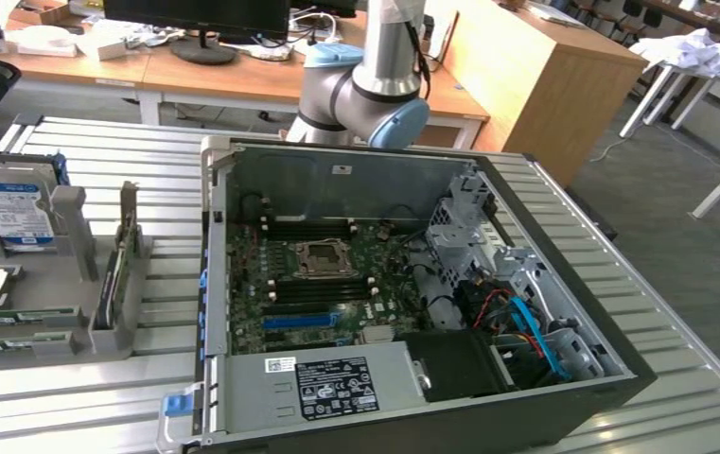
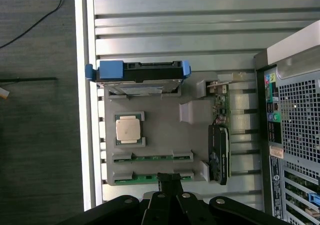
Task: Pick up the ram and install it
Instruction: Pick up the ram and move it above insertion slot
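Grey holder [image 2: 160, 130] on worktop [image 2: 175, 30] carries hard drive [image 2: 142, 71], processor [image 2: 127, 130], ram [image 2: 145, 177]; computer case [image 2: 295, 110] stands beside; tool [image 2: 170, 178], narrow and empty, hovers over ram.

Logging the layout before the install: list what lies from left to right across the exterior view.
hard drive → upright card in the grey tray → processor socket on the motherboard → blue cables

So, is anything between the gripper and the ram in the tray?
Nothing visible does. In the wrist view the gripper is right over one ram stick lying in the gray tray, with nothing between them.
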